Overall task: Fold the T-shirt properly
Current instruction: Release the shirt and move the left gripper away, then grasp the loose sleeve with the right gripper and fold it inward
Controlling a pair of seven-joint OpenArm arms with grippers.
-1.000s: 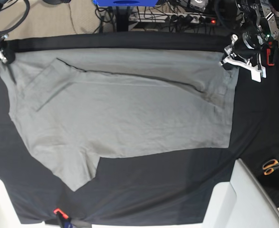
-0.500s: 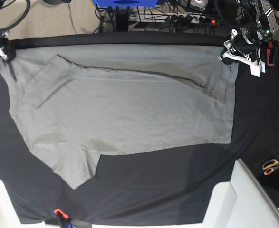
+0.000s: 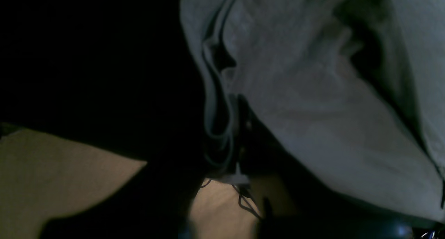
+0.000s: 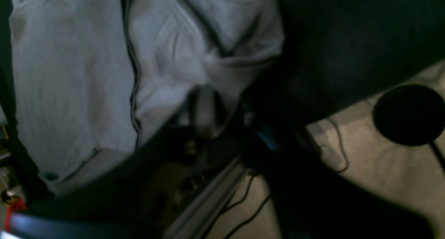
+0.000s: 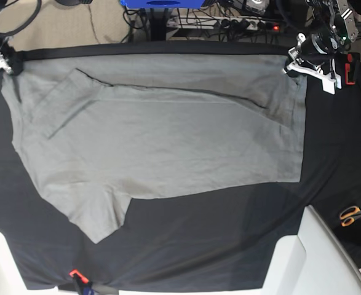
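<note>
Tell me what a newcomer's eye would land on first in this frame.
The big grey T-shirt spread across the black table cloth, with one long side folded in along the far edge and a sleeve sticking out toward the near left of the base view. Next, the two grippers at its far corners: the left gripper on that view's right, the right gripper on its left. Orange-handled scissors lie at the right edge.
</note>
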